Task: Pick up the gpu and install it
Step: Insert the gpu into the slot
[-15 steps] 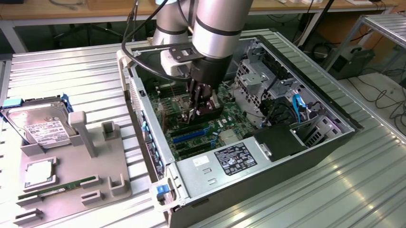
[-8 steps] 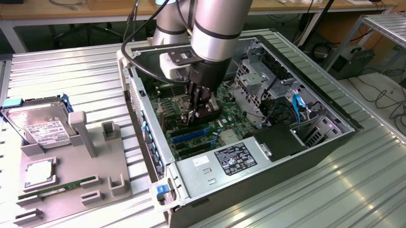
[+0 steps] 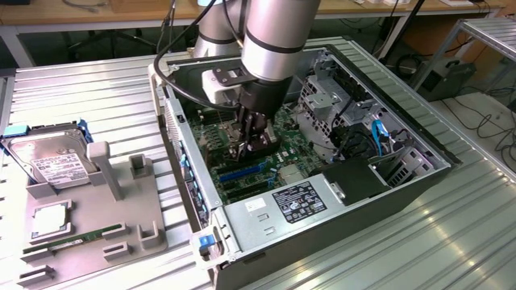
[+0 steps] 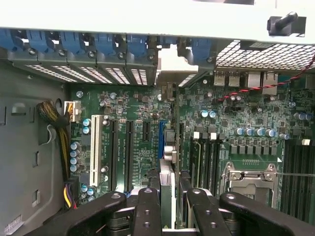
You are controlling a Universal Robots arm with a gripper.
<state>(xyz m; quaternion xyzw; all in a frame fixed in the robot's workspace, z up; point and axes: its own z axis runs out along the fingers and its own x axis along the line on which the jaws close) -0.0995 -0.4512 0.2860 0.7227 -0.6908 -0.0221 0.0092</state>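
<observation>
Gpu [image 4: 168, 167] stands on edge between the gripper [image 4: 168, 209] fingers at lower centre of the wrist view, clamped there above the green motherboard [image 4: 138, 113] beside a blue slot. In the exterior view the gripper [image 3: 248, 148] reaches down inside the open computer case [image 3: 387, 199] at mid-frame. At lower left, a grey holder [image 3: 96, 223] carries a hard drive [image 3: 48, 160] and memory stick [image 3: 72, 240].

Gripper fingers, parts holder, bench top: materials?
Gripper fingers: likely matte black plastic or coated metal, with screw holes. Parts holder: grey, matte, probably plastic, possibly printed. Bench top: ribbed bare metal, looks like aluminium, with a dull sheen.
</observation>
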